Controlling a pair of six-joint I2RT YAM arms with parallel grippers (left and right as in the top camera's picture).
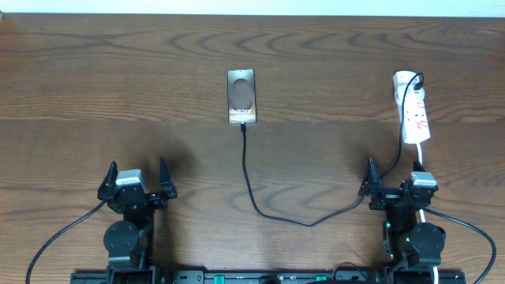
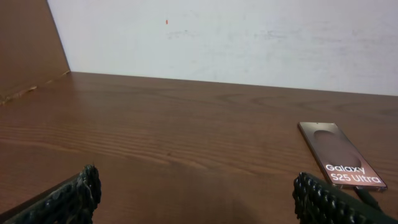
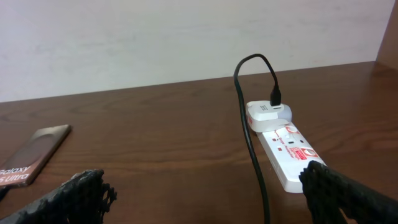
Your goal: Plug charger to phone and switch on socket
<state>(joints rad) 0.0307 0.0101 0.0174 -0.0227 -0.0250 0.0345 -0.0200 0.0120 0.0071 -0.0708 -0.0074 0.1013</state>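
The phone [image 1: 241, 96] lies flat at the table's far middle, lettering up; it also shows as the phone [image 2: 339, 155] and the phone [image 3: 31, 155]. The charger cable [image 1: 251, 189] runs from the phone's near edge, loops toward me, then rises right to a white adapter [image 3: 267, 115] on the far end of the socket strip [image 1: 413, 110]. The cable tip [image 1: 244, 126] meets the phone's edge; I cannot tell whether it is seated. My left gripper [image 1: 137, 175] is open and empty near the front left. My right gripper [image 1: 393, 177] is open and empty, just short of the socket [image 3: 292, 152].
A white cord [image 1: 421, 158] leaves the strip's near end and passes by the right arm. The black cable [image 3: 255, 162] crosses the table between the right fingers. A pale wall stands behind the table's far edge.
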